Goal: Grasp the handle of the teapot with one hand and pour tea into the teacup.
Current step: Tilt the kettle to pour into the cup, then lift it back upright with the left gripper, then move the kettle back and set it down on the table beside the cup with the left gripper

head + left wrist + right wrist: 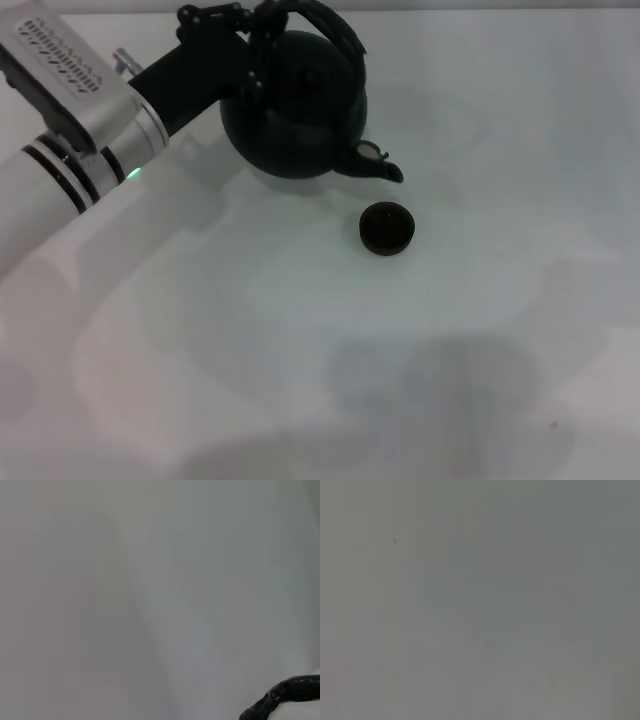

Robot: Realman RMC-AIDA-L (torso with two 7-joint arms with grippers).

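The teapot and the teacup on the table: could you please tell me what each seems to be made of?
The teapot looks like matte black cast iron or dark ceramic: a dull, even surface with hardly any shine. The teacup looks like dark glazed ceramic, with a faint sheen on its rim. Neither can be settled by look alone.

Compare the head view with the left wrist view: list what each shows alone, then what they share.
Only the head view shows the teapot body and spout, the teacup standing apart just in front of the spout, and the left gripper at the handle over the pot. Whether its fingers are shut on the handle cannot be told. The left wrist view shows nothing of its own. Both share the pale table and the dark handle, which the wrist view catches as a curved piece at its edge.
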